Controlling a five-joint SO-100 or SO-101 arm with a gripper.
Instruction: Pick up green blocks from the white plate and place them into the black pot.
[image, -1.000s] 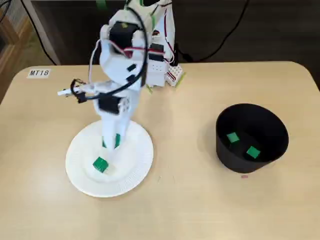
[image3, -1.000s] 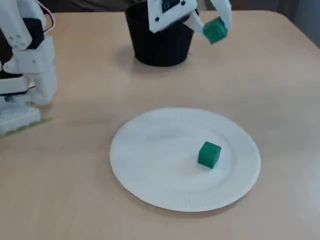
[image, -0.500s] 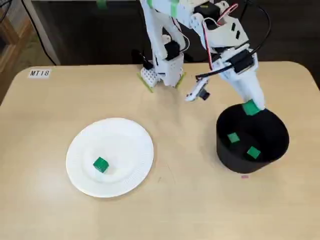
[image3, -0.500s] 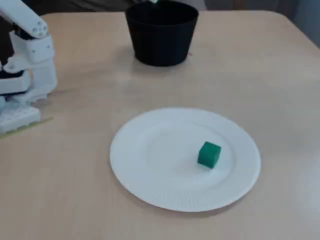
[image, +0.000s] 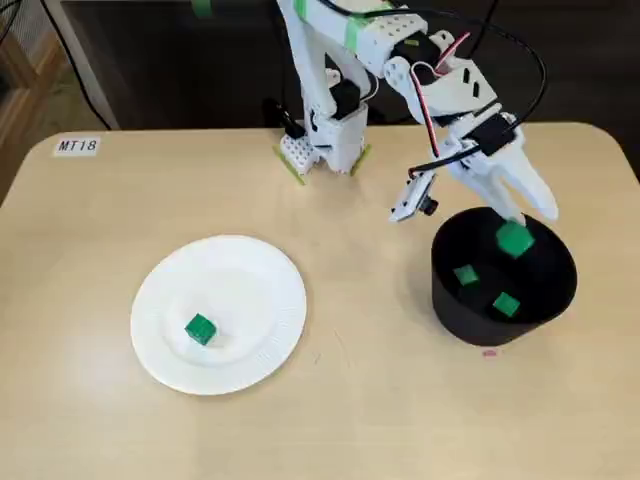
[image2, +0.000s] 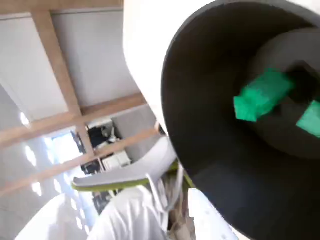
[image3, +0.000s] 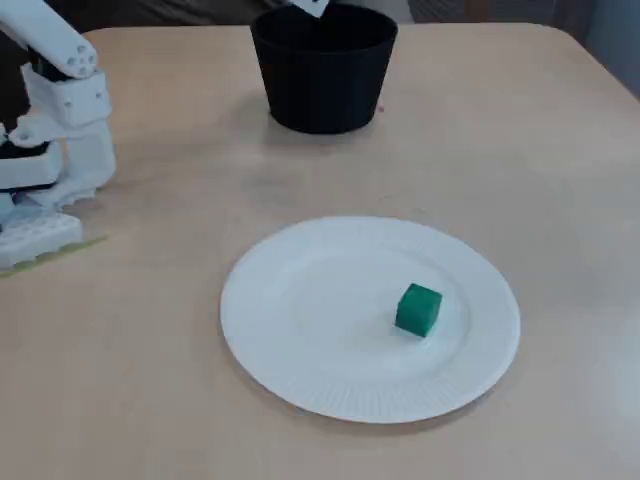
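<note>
Gripper (image: 530, 214) hangs over the black pot (image: 452, 312), jaws spread apart, nothing clamped between them that we can see. One green block (image: 514, 240) sits just below the fingertips, above the pot's opening; we cannot tell whether it touches a finger.

Down inside the pot we count two more green blocks (image: 465, 275), lying near each other on the bottom, one toward the middle and one nearer the front wall. The wrist view looks into the pot (image2: 210, 150): one green cube shows whole against the dark inside and a corner of another is cut by the right edge. We cannot match these to the ones seen from above.

The pot stands on the right side of the table (image: 380, 400) in a fixed view from above, well apart from the white plate (image: 160, 290), which lies near the left. On the plate rests a single green cube (image: 200, 329), left of the plate's centre and toward its near edge.

In a low fixed view the same plate (image3: 300, 380) is near us with its cube (image3: 418, 308) right of centre, and the pot (image3: 320, 95) stands far behind it.

The arm's base (image: 325, 135) is fixed at the far edge of the table, between plate and pot. A label reading MT18 (image: 77, 146) is at the far left corner.
</note>
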